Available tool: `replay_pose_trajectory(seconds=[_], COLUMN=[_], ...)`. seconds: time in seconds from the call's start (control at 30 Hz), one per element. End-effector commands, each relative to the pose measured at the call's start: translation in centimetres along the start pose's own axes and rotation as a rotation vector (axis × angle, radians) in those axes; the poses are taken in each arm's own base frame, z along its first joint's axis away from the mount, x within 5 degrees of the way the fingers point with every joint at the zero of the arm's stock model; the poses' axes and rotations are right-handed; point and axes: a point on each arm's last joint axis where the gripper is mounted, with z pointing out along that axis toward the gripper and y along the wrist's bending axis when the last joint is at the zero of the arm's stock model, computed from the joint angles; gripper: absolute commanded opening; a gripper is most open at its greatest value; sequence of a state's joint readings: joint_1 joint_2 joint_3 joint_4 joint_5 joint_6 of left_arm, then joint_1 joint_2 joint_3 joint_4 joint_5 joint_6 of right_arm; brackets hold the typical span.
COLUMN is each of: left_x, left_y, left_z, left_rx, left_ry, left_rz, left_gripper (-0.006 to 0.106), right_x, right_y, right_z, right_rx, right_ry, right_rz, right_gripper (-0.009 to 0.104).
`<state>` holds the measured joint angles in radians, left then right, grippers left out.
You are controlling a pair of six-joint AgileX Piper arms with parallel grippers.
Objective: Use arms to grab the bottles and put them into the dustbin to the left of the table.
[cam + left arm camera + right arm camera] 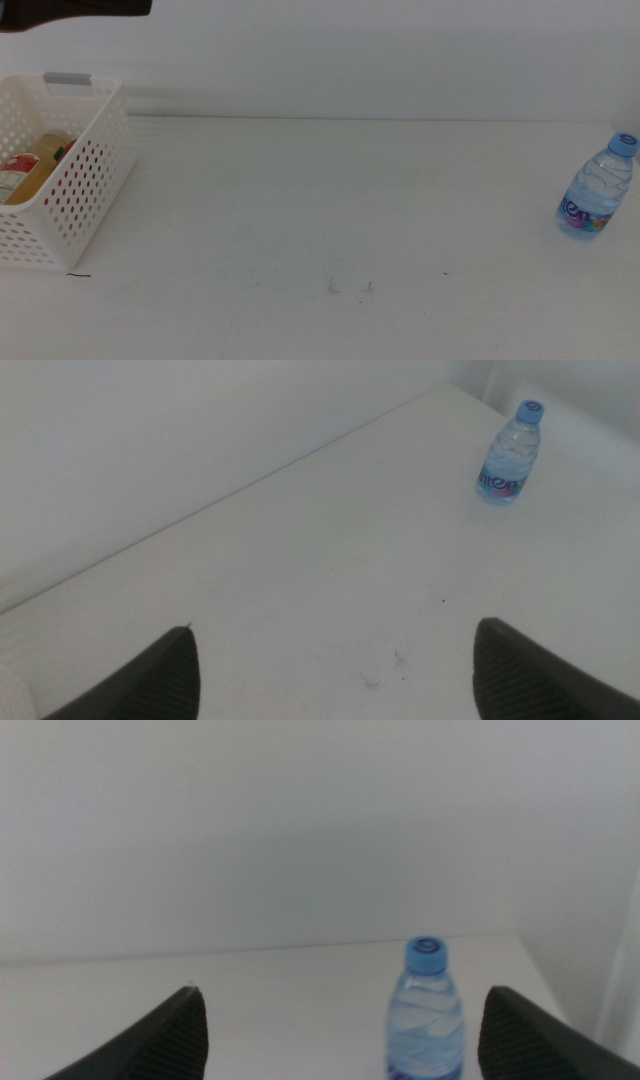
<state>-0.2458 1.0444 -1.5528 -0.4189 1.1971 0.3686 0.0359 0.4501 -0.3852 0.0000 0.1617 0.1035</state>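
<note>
A small clear water bottle [598, 188] with a blue cap stands upright near the right edge of the table [320, 200]. The white perforated dustbin [95, 170] sits at the far left. Inside it lies a yellow-liquid bottle [38, 162] with a red label. In the left wrist view my left gripper [335, 628] is open and empty, looking across the table at the water bottle [510, 452] far off. My right gripper [343, 990] is open too, with the water bottle [425, 1010] ahead of it, slightly off the centre of the gap and apart from both jaws.
A dark shape [70, 8] crosses the top left corner of the middle view, above the dustbin. Tiny dark specks [350, 288] mark the tabletop near its front. A plain white wall runs behind the table.
</note>
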Motion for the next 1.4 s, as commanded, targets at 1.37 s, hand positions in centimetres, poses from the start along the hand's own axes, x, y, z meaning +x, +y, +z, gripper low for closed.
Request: replay_pose_trajectory(seconds=[1.37], left_x=[0.0], left_y=[0.1], left_z=[-0.1], left_rx=[-0.018], left_ry=[-0.008], left_rz=[0.011], left_gripper=[0.094], right_x=[14.8], right_y=[-5.7], right_z=[22.8], right_rx=[0.288], right_ry=[0.213], right_rz=[-0.054], right_gripper=[0.09])
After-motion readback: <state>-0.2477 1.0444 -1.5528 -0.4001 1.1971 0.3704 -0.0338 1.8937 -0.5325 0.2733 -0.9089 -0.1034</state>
